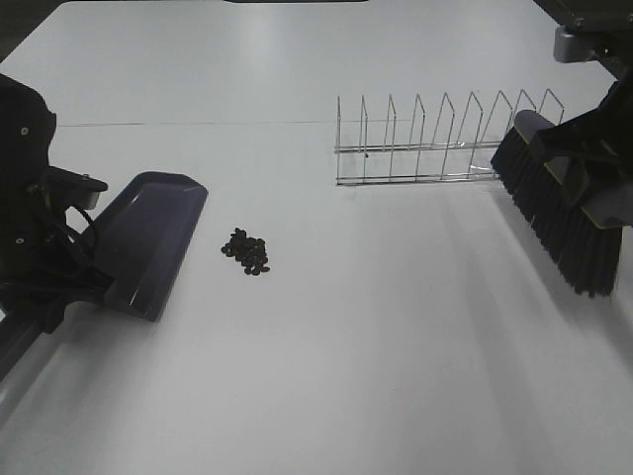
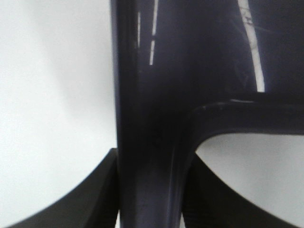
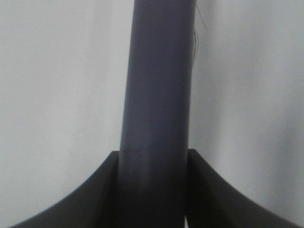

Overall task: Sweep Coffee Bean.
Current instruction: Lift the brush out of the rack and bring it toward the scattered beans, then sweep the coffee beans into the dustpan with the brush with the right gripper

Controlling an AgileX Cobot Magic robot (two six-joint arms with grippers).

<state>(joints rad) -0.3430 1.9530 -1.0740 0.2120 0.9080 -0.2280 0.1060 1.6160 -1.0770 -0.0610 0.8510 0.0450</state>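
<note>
Your left claw [image 2: 149,192] is clamped on the dustpan [image 1: 150,237] just left of the beans [image 1: 247,251], and your right claw [image 3: 153,192] grips the brush [image 1: 556,216] way over right.

The coffee beans [image 1: 247,252], tiny dark oval pieces, lay bunched in one tight, flat cluster on the white table [image 1: 346,376], just beside the open lip of the purple dustpan [image 1: 153,233] without touching it.

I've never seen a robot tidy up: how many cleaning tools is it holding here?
2. The purple dustpan sits at the left, gripped by the left gripper; the black brush hangs at the right in the right gripper. No others seem hidden.
</note>
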